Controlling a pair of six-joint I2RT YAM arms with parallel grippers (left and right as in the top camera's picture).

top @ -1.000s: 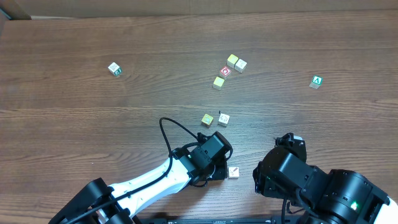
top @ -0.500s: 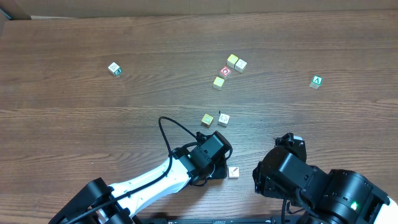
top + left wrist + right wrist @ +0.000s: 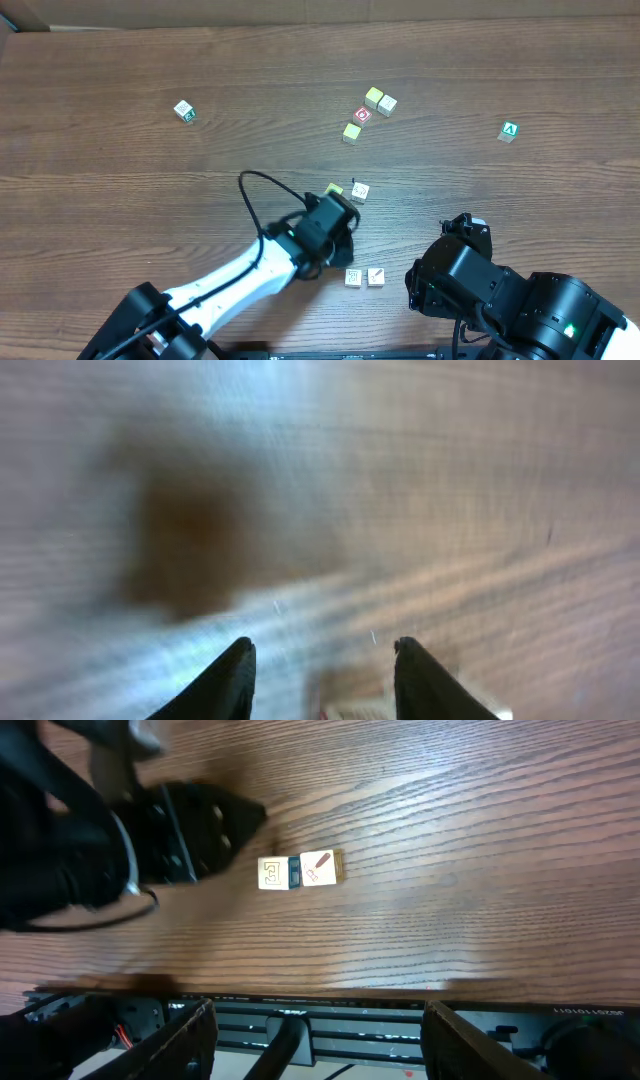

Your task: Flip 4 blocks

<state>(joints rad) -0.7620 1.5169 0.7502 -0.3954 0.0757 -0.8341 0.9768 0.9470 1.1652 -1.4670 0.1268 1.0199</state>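
Note:
Two cream blocks lie side by side near the table's front edge, one (image 3: 352, 277) with a square mark and one (image 3: 376, 276) with a red mark. The right wrist view shows the same pair (image 3: 273, 872) (image 3: 320, 867). Further in lie a yellow-faced block (image 3: 333, 189), half covered by my left gripper (image 3: 340, 207), and a cream block (image 3: 360, 192). In the blurred left wrist view the left gripper (image 3: 325, 645) is open, with only a pale smear low between its fingers. My right gripper (image 3: 320, 1035) is open and empty over the front edge.
A cluster of cubes sits at the back: two pale ones (image 3: 380, 100), a red-faced one (image 3: 362, 115) and a yellow-green one (image 3: 351, 132). A green "A" cube (image 3: 510, 131) lies far right, a green-and-white cube (image 3: 183, 110) far left. The right arm's bulk (image 3: 500, 295) fills the front right.
My left gripper has drawn back from the front edge toward the table's middle. It left a cream block beside the red-marked one. The right arm has not moved.

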